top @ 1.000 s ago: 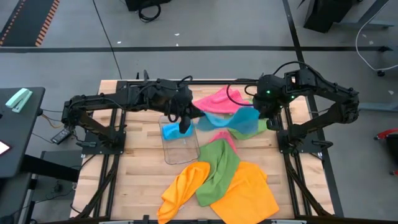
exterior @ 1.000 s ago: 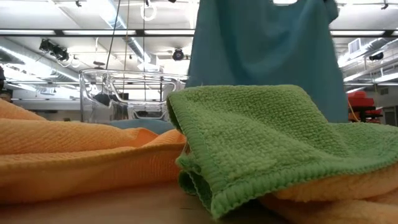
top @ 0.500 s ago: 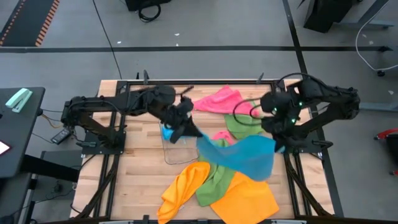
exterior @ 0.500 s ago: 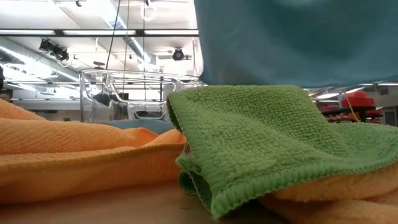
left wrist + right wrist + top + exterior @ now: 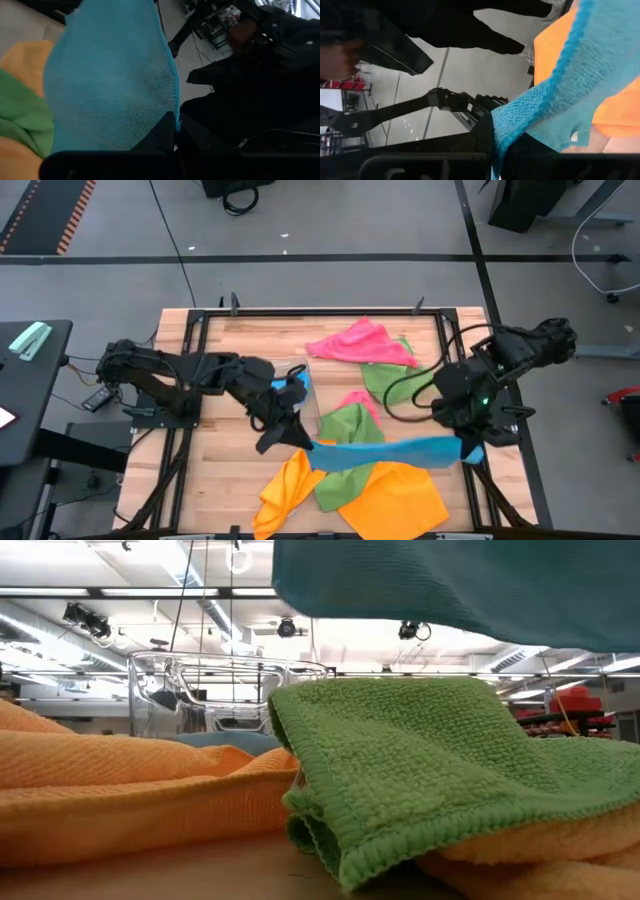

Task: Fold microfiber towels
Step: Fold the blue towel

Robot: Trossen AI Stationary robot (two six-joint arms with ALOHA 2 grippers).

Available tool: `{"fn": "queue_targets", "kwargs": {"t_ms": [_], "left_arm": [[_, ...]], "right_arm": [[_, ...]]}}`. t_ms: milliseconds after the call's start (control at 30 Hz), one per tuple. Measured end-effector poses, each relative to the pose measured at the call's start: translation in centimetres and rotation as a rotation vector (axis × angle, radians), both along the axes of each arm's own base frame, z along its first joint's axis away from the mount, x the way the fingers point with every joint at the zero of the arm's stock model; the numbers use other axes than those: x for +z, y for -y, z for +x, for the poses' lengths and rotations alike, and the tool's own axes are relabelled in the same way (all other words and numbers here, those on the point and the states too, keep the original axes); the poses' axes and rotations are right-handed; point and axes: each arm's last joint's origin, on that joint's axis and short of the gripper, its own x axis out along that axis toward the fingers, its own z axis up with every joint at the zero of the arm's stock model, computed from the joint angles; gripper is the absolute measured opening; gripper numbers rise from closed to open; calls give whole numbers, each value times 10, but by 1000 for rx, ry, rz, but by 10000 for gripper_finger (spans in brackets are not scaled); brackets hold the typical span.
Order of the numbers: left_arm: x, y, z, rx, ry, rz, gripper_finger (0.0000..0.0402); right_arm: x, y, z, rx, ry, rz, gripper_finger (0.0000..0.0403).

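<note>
Hanging stretched between left gripper [image 5: 303,442] and right gripper [image 5: 462,446], both clenching opposite corners: blue towel [image 5: 385,452], soft, light, sagging; best gripping at corners.

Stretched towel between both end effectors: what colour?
Sky blue microfiber towel; the high view shows it best.

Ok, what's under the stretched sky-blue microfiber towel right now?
Beneath the sky-blue microfiber towel, held taut above the pile, lie a green towel and orange towels; anything under those is covered.
</note>
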Motion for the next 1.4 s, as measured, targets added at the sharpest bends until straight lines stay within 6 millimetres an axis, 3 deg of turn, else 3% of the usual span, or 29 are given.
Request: {"fn": "queue_targets", "kwargs": {"t_ms": [400,600,733,933,1100,1233,1400], "left_arm": [[-44,30,31,-61,-149,18,27],[-43,41,39,-166,-109,-68,8],[-47,46,43,-205,-90,-73,18],[-66,39,58,-202,-121,-32,19],[-95,30,74,-198,-208,29,8],[-106,11,77,-147,-293,46,24],[-109,-15,80,-68,-316,76,15]], "right_arm": [[-36,-30,1,87,-171,-28,17],[-42,-50,0,141,-213,62,16],[-47,-57,-3,179,-204,69,16],[-69,-51,1,195,-208,19,16],[-104,-40,2,194,-298,-57,16],[-123,-19,-6,146,-442,-189,16],[-127,-1,-3,26,-437,-334,16]]}}
